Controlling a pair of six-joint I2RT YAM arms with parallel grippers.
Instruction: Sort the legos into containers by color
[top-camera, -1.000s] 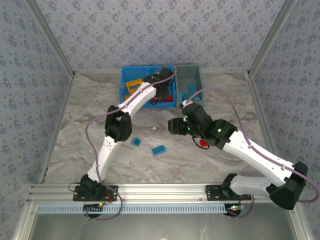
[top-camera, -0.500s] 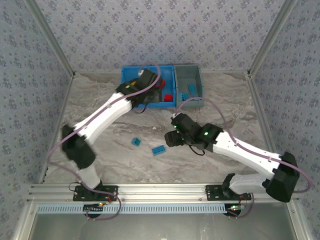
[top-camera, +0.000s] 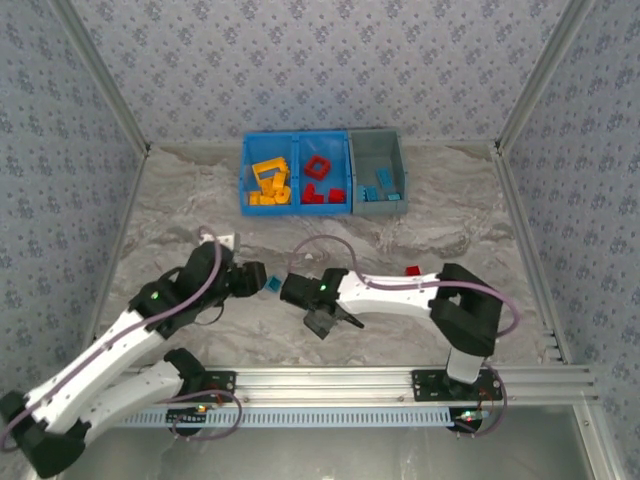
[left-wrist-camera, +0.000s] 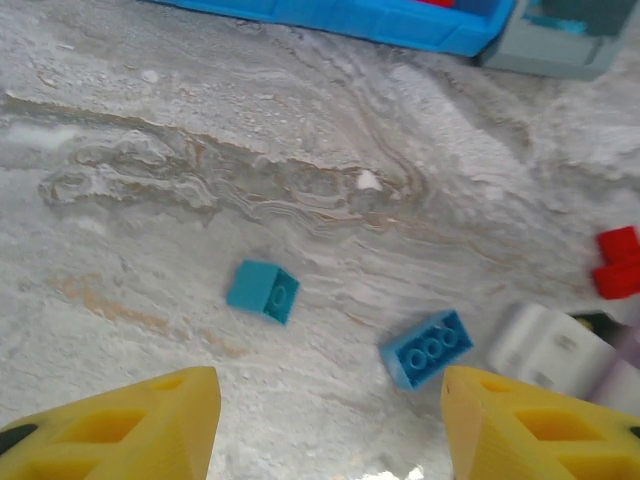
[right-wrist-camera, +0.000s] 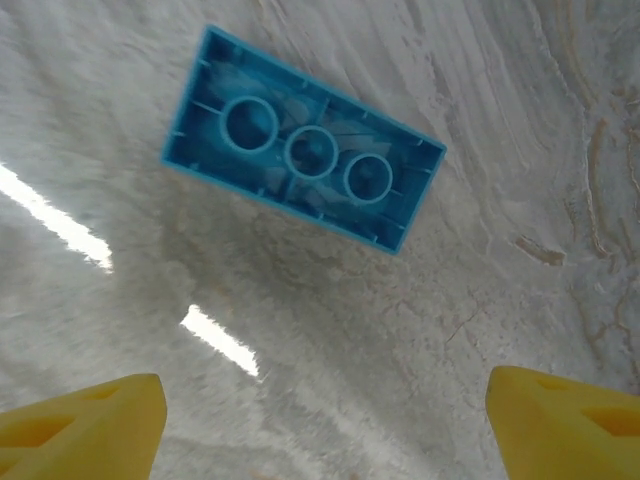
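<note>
Far ahead of the left claw (left-wrist-camera: 327, 400) the bins (left-wrist-camera: 380, 25) run off the edge; to its right a red brick (left-wrist-camera: 620, 262) is cut off, beside a blurred white arm part (left-wrist-camera: 550, 350). From overhead, the right claw (right-wrist-camera: 325, 420)'s wrist (top-camera: 312, 291) covers the long blue brick (right-wrist-camera: 305, 150).

You see a marbled surface (right-wrist-camera: 420, 330), smooth and somewhat glossy; the long blue brick (right-wrist-camera: 303, 152) lying on it is smooth, glossy plastic.
</note>
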